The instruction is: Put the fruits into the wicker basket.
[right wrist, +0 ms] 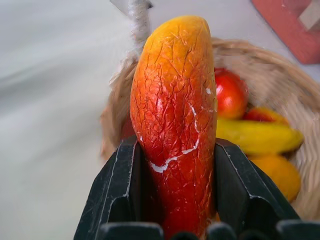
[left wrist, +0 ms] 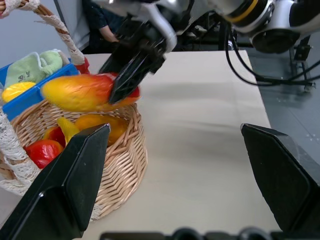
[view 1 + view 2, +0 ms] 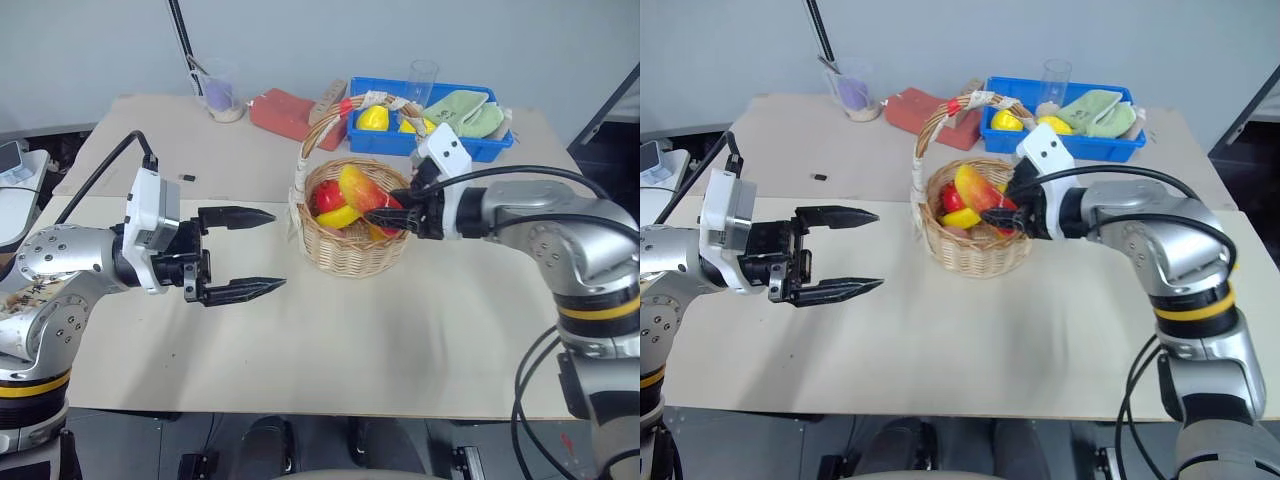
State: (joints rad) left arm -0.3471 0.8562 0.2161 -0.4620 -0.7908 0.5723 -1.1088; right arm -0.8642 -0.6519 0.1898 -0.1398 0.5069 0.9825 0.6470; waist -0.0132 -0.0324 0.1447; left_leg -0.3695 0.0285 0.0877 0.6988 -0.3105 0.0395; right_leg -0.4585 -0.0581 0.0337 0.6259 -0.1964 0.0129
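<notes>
My right gripper point(image 3: 386, 213) is shut on the red-to-yellow mango point(image 1: 175, 110) and holds it just above the right side of the wicker basket point(image 3: 350, 256), its yellow end pointing over the basket. The banana point(image 3: 338, 216) lies inside the basket beside a red fruit point(image 3: 325, 197). The basket's cloth-wrapped handle point(image 3: 312, 135) arches over them. Left of the basket, my left gripper point(image 3: 277, 250) hovers over the table with its fingers wide open and nothing between them, pointing toward the basket.
A blue bin point(image 3: 430, 143) with yellow fruits and a green cloth stands behind the basket. A red cloth point(image 3: 285, 112), a cup point(image 3: 220, 95) and a glass point(image 3: 422, 80) stand at the table's back. A small black piece point(image 3: 186, 177) lies at the left.
</notes>
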